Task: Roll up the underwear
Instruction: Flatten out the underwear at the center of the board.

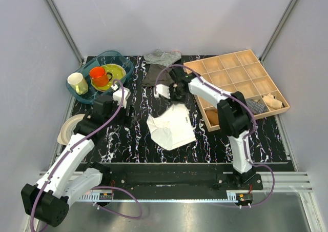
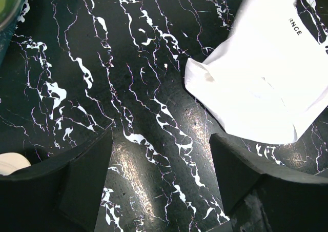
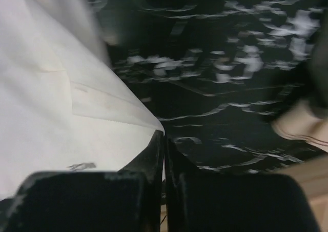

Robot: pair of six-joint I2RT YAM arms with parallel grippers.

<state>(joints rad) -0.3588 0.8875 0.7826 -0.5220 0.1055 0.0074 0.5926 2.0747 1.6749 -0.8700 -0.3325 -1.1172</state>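
The underwear (image 1: 171, 128) is a small white garment lying crumpled on the black marbled tabletop in the middle of the top view. My right gripper (image 1: 177, 99) stands at its far edge. In the right wrist view this gripper (image 3: 164, 137) is shut, with a corner of the underwear (image 3: 51, 103) pinched between the fingers and the cloth drawn up taut. To the left of the garment my left gripper (image 1: 127, 111) hovers over bare tabletop. Its jaws (image 2: 161, 139) are wide open with nothing between them, and the underwear (image 2: 261, 73) lies just beyond its right finger.
A wooden compartment tray (image 1: 241, 68) stands at the back right, with rolled cloths (image 1: 264, 103) in its near cells. A dark grey garment (image 1: 154, 75) and a striped cloth (image 1: 163, 56) lie at the back. A blue basin (image 1: 123, 62) of cups stands at the back left, above a white plate (image 1: 65, 130).
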